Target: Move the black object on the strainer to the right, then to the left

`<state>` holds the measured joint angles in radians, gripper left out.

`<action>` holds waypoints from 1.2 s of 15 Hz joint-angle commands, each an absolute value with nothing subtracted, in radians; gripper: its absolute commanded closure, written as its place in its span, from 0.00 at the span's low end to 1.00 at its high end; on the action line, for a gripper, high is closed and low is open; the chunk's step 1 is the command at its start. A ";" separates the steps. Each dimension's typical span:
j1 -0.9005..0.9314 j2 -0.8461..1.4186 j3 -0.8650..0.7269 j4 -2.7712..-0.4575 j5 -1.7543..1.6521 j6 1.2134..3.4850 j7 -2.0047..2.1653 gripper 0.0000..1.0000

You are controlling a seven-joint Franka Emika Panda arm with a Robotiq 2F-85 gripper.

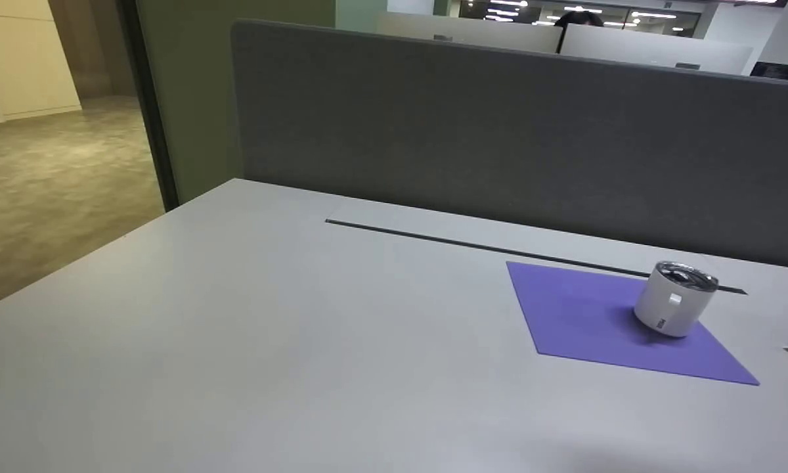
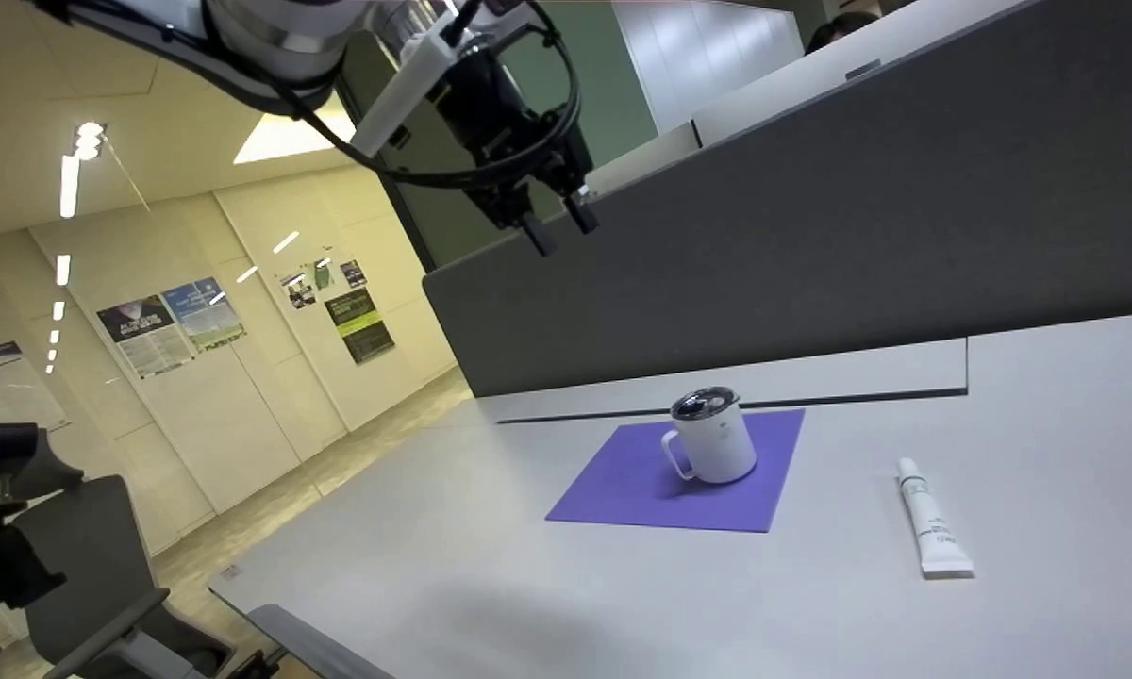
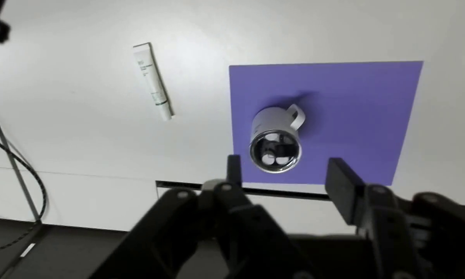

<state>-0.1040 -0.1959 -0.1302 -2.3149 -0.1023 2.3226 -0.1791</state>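
Note:
The strainer is a white cup (image 1: 671, 307) with a handle and a shiny, dark lid. It stands upright on the purple mat (image 1: 571, 315). It also shows in an exterior view (image 2: 722, 448) and in the wrist view (image 3: 273, 122). The black object (image 3: 286, 150) appears as a small dark bar on the lid. Reflections blur its outline, and in both exterior views it is too small to make out clearly. My gripper (image 2: 564, 236) is open and empty, high above the table. In the wrist view my gripper (image 3: 283, 166) has its fingers apart, with the lid showing between and beyond them.
A white tube (image 2: 932, 523) lies on the table beside the mat. A dark slot (image 1: 473, 245) runs along the back of the table. A tall grey partition (image 1: 499, 138) stands behind it. A cable (image 3: 35, 174) shows at the left of the wrist view.

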 commanded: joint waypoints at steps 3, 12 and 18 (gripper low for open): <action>-0.139 0.103 -0.161 -2.015 -0.084 2.304 -0.199 0.83; -0.161 0.236 -0.145 -1.882 -0.046 2.218 -0.203 0.99; -0.162 0.235 -0.145 -1.879 -0.044 2.215 -0.205 0.99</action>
<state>-0.1517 0.2356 -0.1556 -1.8806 -0.0415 2.2173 -0.2068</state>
